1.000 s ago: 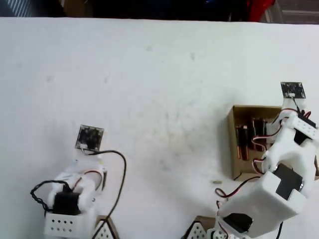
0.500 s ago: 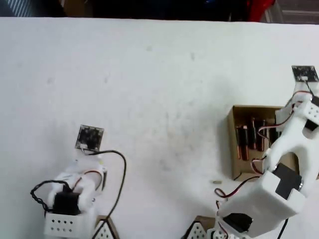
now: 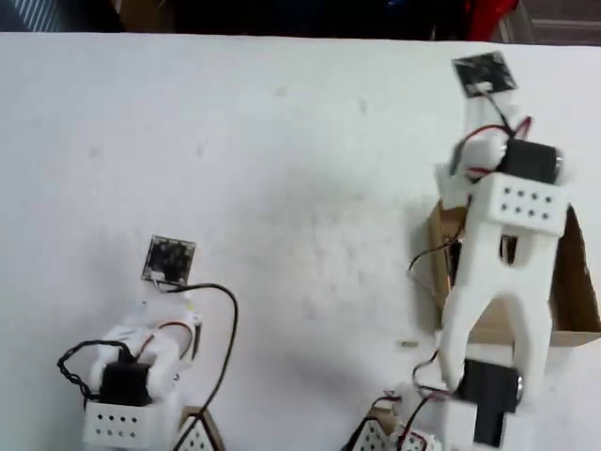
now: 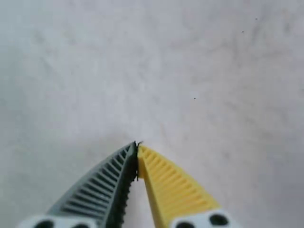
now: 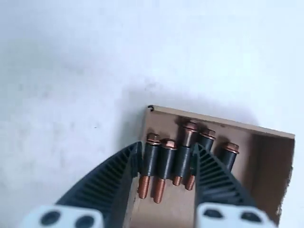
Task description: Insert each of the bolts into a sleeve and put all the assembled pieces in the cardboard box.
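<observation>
At the right gripper (image 5: 167, 148), jaws spread wide. Five sleeved bolts (image 5: 183, 159) lie side by side between and just beyond the tips, down in the cardboard box (image 5: 268, 161). At the left gripper (image 4: 137, 148), jaws closed tip to tip, close over bare table (image 4: 142, 57).

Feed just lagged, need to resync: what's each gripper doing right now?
Left gripper: closed, holding nothing.
Right gripper: open, empty, above the cardboard box.
</observation>
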`<control>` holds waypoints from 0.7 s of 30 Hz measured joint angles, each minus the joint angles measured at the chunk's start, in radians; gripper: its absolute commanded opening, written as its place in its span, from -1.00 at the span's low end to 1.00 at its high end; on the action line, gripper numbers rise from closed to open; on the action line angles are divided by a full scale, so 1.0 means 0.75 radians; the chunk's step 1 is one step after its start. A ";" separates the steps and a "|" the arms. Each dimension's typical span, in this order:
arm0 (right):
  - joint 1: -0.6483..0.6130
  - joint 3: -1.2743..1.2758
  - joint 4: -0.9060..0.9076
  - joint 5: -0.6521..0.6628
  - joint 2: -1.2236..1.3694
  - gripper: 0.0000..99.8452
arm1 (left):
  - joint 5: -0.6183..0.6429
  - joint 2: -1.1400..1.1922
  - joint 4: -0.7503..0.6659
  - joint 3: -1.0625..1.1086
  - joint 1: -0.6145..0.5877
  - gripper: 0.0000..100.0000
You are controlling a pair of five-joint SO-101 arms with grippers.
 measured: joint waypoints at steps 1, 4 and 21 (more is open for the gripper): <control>-0.037 0.006 0.014 -0.008 -0.037 -0.73 | 0.000 0.000 0.000 0.000 0.000 -0.95; -0.125 0.049 0.049 -0.020 -0.149 -0.74 | 0.000 0.000 0.000 0.000 0.000 -0.95; -0.419 0.393 0.061 -0.133 -0.888 -0.92 | 0.000 0.000 0.000 0.000 -0.121 -0.95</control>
